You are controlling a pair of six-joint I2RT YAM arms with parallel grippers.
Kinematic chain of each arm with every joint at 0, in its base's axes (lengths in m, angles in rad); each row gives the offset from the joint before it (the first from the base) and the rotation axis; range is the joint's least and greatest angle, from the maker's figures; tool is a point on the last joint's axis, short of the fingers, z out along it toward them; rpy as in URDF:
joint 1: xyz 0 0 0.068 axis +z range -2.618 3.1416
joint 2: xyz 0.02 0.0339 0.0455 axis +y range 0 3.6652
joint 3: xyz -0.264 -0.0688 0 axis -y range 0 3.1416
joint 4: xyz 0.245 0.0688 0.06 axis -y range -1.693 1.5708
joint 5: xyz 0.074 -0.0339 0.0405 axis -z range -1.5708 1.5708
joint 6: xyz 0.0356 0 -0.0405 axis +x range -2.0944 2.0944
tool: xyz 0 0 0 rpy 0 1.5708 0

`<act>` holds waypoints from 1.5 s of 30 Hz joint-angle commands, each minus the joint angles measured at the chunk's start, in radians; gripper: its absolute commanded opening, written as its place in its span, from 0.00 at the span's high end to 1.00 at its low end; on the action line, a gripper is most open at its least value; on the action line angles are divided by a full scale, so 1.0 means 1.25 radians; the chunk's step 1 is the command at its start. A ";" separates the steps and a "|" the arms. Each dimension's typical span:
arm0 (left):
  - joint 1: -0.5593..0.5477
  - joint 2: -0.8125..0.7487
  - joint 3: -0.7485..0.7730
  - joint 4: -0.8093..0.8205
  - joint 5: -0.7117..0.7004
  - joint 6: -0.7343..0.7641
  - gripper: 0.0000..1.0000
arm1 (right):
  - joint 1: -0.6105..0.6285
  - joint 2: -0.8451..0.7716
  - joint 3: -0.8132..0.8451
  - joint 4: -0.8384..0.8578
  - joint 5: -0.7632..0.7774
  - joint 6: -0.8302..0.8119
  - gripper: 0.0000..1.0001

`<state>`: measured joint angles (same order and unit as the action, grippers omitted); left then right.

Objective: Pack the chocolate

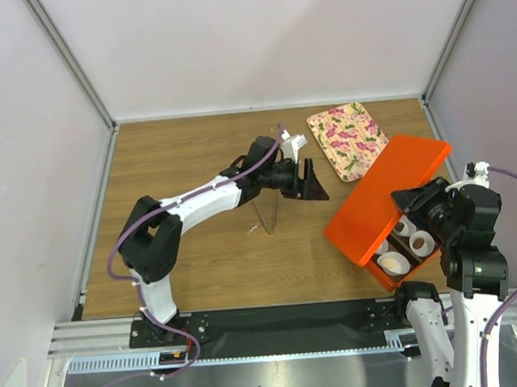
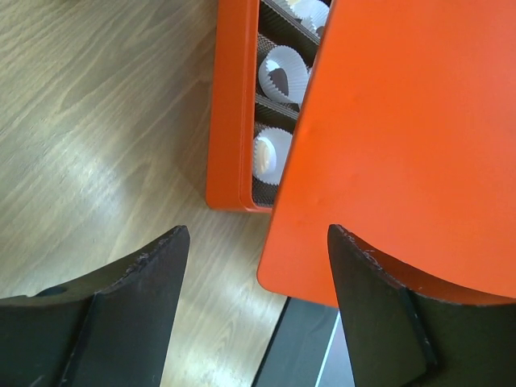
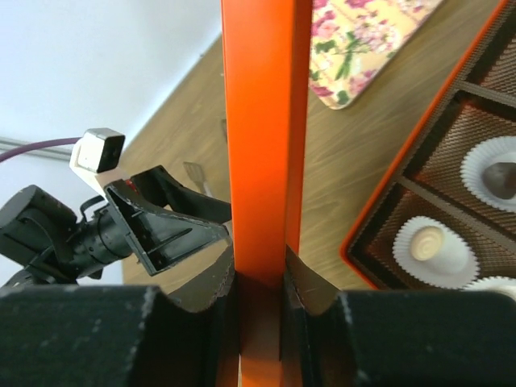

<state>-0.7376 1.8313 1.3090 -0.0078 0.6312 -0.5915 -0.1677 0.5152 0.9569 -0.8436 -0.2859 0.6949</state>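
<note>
An orange box lid (image 1: pixel 389 197) hangs tilted over the orange box base (image 1: pixel 386 273), hiding most of it. My right gripper (image 3: pixel 260 278) is shut on the lid's (image 3: pixel 262 121) edge. In the base's (image 3: pixel 387 210) compartments sit white paper cups (image 2: pixel 270 153). One cup holds a dark brown chocolate (image 3: pixel 501 179), which also shows in the left wrist view as the chocolate (image 2: pixel 278 79). Another cup holds a pale piece (image 3: pixel 427 242). My left gripper (image 1: pixel 310 182) stands open with nothing in it, just left of the lid (image 2: pixel 403 137), its fingertips apart from it.
A floral tray (image 1: pixel 347 140) lies at the back right of the wooden table. Metal tongs (image 1: pixel 267 215) rest on the table under the left arm. White walls close in the table on three sides.
</note>
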 commanded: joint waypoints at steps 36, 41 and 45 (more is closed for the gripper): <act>-0.043 0.268 0.193 0.382 0.277 -0.268 0.29 | -0.019 0.008 -0.011 0.128 -0.051 -0.005 1.00; -0.043 0.284 0.197 0.427 0.295 -0.303 0.38 | -0.023 0.026 -0.011 0.084 -0.018 -0.035 1.00; -0.042 0.297 0.208 0.442 0.301 -0.324 0.49 | -0.030 0.049 0.000 0.014 0.068 -0.081 0.87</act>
<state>-0.7795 2.1971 1.5154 0.4469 0.9508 -0.9527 -0.1989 0.5503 0.9352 -0.8043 -0.2806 0.6495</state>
